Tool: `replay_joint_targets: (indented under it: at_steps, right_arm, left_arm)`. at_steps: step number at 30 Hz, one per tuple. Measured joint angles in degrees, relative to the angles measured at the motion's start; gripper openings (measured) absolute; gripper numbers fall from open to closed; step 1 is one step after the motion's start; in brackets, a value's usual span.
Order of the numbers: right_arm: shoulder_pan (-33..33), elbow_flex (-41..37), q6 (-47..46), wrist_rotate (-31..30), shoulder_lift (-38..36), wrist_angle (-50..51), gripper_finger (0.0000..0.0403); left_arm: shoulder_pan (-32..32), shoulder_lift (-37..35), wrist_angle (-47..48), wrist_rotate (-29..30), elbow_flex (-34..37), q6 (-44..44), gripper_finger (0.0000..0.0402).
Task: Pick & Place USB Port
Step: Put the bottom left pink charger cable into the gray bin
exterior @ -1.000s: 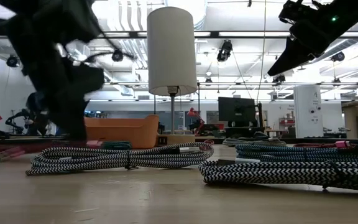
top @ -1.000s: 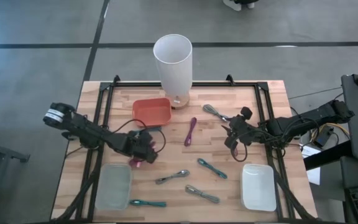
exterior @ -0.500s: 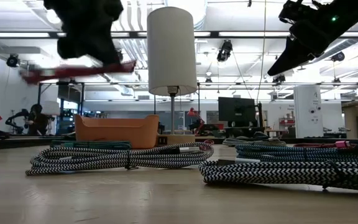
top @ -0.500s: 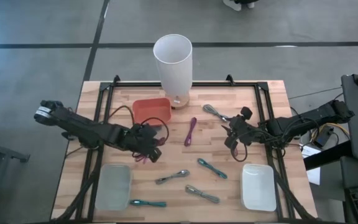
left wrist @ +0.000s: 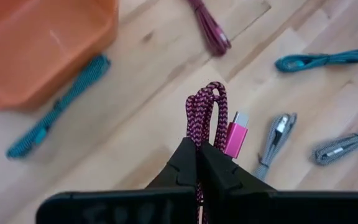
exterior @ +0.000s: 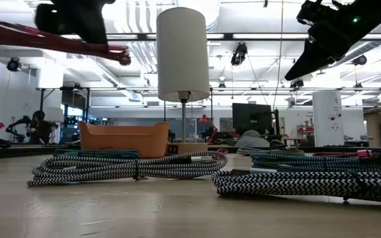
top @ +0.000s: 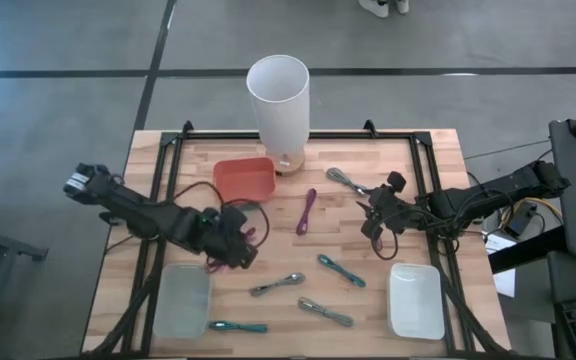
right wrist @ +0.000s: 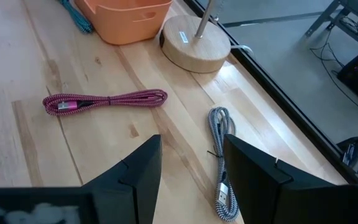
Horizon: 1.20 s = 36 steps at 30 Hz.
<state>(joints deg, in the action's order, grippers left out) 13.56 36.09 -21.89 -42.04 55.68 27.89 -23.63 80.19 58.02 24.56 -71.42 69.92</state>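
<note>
Left gripper (left wrist: 197,163) is clamped tight on a bundled pink cable (left wrist: 207,115), dangling it above the table (top: 428,180) near the orange bin (top: 244,179). Right gripper (right wrist: 188,165) just hangs there partly open over the right side, holding nothing.

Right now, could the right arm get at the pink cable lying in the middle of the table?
Probably yes. The right gripper hangs with open jaws beside the pink cable, bare wood lies between them, and the left gripper, holding another pink cable, is off to the side.
</note>
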Motion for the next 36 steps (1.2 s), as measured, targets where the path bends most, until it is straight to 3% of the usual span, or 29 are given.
replay_joint_targets:
  at_steps: [8, 14, 24, 36]
  right_arm:
    - [0.0, 0.0, 0.0, 0.0, 0.0, 0.0, 0.0169]
    - [0.0, 0.0, 0.0, 0.0, 0.0, -0.3, 0.0169]
    - [0.0, 0.0, 2.6, 0.0, 0.0, -0.8, 0.0169]
    - [-3.2, 0.0, 16.7, 0.3, 0.0, -20.1, 0.0169]
  left_arm:
    - [-7.6, 1.1, 3.4, -1.4, 0.2, 14.0, 0.0000]
    - [-10.4, 0.9, 16.3, -12.6, 0.3, 24.6, 0.0000]
    - [-15.1, 1.0, 15.3, -18.1, 0.6, 32.1, 0.0000]
    - [-18.7, 4.0, 12.6, -21.4, 2.9, 40.4, 0.0000]
